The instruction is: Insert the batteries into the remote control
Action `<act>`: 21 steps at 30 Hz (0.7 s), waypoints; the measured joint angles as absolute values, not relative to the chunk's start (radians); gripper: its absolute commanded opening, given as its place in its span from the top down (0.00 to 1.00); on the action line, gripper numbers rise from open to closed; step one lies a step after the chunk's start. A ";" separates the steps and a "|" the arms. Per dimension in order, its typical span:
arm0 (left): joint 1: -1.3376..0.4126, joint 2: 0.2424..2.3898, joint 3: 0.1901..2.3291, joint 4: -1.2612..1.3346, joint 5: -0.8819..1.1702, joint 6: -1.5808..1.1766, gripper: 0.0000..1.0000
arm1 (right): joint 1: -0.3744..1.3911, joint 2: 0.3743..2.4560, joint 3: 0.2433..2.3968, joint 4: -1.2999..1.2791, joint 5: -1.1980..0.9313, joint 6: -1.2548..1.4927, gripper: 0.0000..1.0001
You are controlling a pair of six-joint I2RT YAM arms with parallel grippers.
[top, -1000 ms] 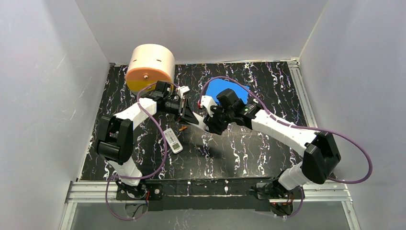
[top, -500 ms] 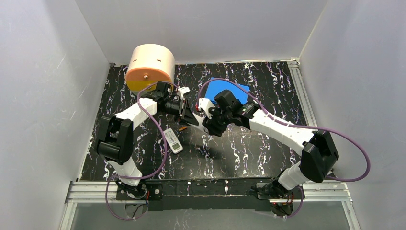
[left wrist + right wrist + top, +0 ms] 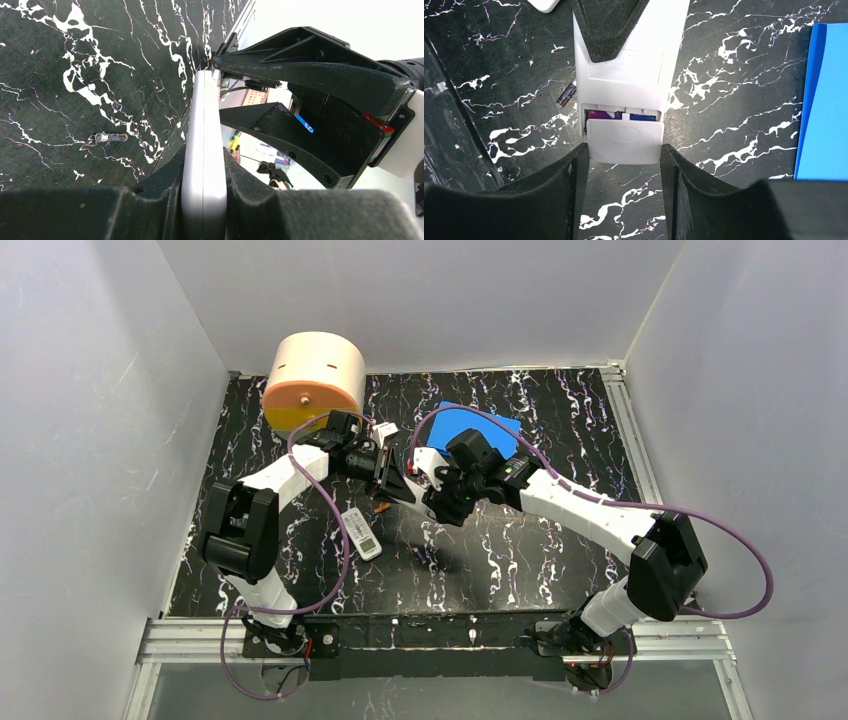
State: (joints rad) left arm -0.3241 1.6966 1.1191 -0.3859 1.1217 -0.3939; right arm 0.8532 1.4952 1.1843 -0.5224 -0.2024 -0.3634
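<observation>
My left gripper is shut on a white remote, held edge-on above the black marbled table. In the right wrist view the remote shows its back, and the left gripper's black finger covers its upper part. Its battery bay is partly open with purple batteries inside. The battery cover sits half over the bay. My right gripper closes on the cover's sides. One loose battery lies on the table beside the remote; it also shows in the left wrist view.
A second white remote lies on the table left of the grippers, with an orange battery next to it. A blue mat lies behind the right arm. A large cream and orange cylinder stands at the back left.
My right gripper has hardly moved and is still at the remote held by the left gripper. The left arm has hardly moved.
</observation>
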 measured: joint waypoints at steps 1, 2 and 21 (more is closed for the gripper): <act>-0.325 1.697 1.119 -0.387 1.121 -0.394 1.00 | 0.853 1.495 1.184 -0.523 -0.201 -0.363 0.57; -0.325 1.697 1.119 -0.387 1.119 -0.394 1.00 | 0.854 1.495 1.184 -0.523 -0.200 -0.363 0.57; -0.332 1.697 1.119 -0.389 1.084 -0.418 1.00 | 0.859 1.500 1.184 -0.496 -0.142 -0.342 0.57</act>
State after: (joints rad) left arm -0.3325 1.6966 1.1194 -0.3889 1.0840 -0.4179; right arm 0.8589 1.5002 1.1839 -0.4961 -0.1425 -0.3424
